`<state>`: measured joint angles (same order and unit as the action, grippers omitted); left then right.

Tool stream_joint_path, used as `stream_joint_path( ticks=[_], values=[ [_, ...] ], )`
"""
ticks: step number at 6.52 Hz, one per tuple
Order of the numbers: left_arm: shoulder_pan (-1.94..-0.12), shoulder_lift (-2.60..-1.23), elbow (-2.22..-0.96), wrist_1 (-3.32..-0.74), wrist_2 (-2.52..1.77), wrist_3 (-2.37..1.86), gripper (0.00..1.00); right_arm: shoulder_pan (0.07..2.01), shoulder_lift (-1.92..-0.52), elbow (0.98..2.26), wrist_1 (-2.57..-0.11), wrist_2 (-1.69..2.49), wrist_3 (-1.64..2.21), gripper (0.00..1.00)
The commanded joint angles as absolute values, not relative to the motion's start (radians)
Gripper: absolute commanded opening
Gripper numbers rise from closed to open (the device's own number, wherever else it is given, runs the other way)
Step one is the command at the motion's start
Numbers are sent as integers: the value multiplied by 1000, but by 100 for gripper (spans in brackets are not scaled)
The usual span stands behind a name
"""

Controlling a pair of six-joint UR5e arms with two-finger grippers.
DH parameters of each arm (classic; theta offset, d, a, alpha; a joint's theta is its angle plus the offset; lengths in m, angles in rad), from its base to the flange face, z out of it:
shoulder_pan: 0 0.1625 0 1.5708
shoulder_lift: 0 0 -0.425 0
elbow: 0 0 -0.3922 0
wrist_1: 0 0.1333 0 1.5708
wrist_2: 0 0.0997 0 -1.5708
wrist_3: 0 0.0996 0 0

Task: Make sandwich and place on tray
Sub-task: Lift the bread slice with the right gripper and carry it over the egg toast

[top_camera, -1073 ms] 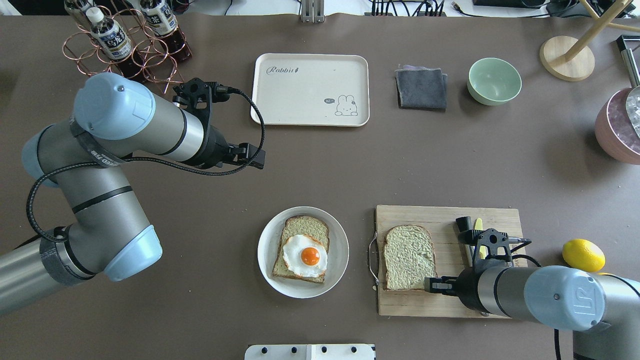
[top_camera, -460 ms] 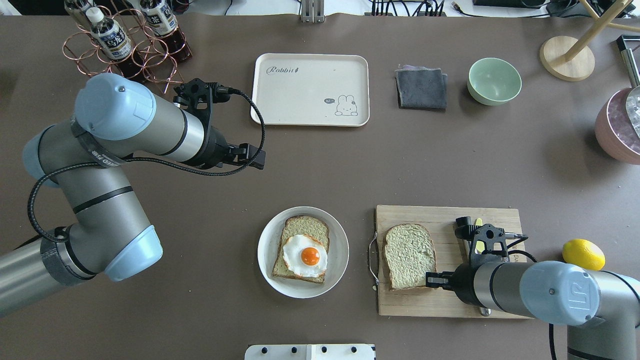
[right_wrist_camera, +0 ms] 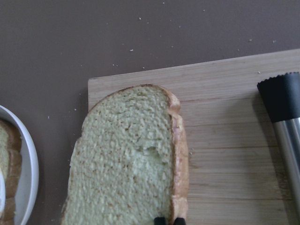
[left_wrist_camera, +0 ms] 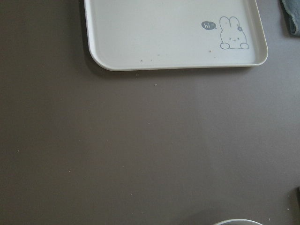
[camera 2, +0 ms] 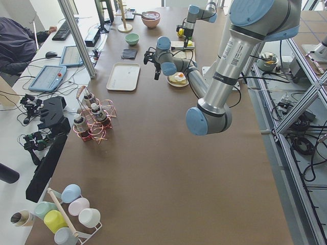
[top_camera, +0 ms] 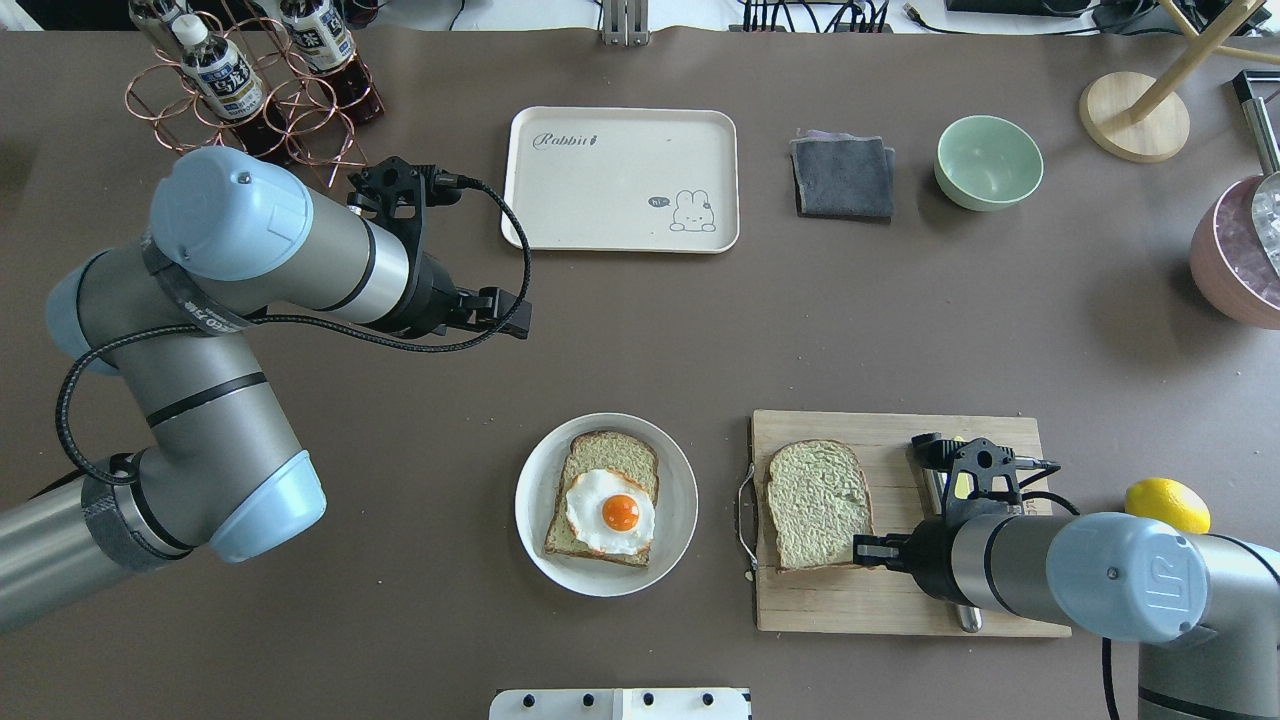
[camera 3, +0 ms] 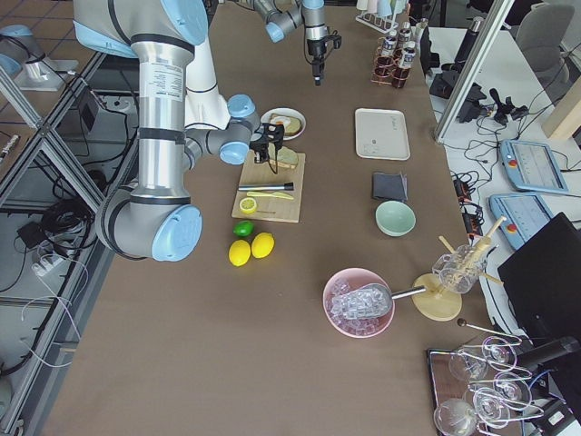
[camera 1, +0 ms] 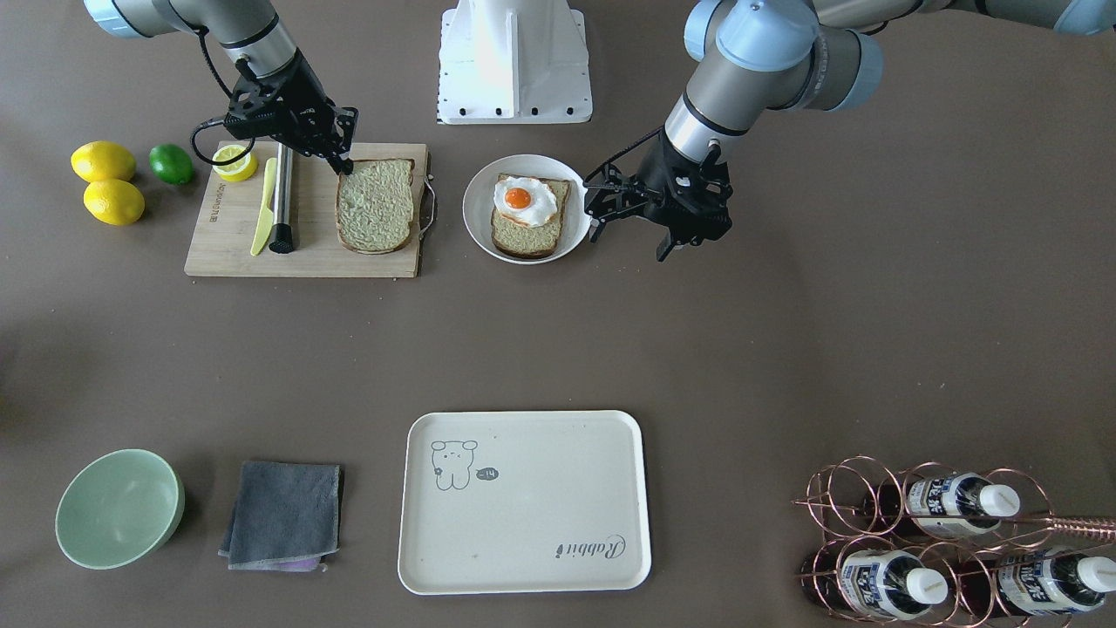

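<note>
I see the bread slice (top_camera: 820,505) at lower right, its long axis up-down in the frame, face pale green, crust brown. The right tool (top_camera: 862,549) pinches its lower corner; the left tool (camera 1: 629,240) has its fingers apart.

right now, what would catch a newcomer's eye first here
The white fried egg with orange yolk stands out, on a brown-crusted bread slice on the round white plate in front of the robot's base. Beside it, the right end effector pinches a second bread slice on the bamboo cutting board.
</note>
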<state>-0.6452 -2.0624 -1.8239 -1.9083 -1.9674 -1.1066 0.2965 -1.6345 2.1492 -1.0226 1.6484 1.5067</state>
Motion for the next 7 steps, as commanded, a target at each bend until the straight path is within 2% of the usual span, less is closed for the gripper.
stream_joint_path(
  ticks=[1,4,7],
  values=[
    [-646,-2057,-1825,-1908,-1970,-1089,98,327,-1617,2197,-1025,1677,1509,0],
    [-658,-2051,-1827,-1907,-1974,-1063,98,302,-1285,2149,-1320,1660,1564,0],
    [-663,-2048,-1824,-1908,-1977,-1043,98,181,-1182,2061,-1324,1491,1715,0]
  ],
)
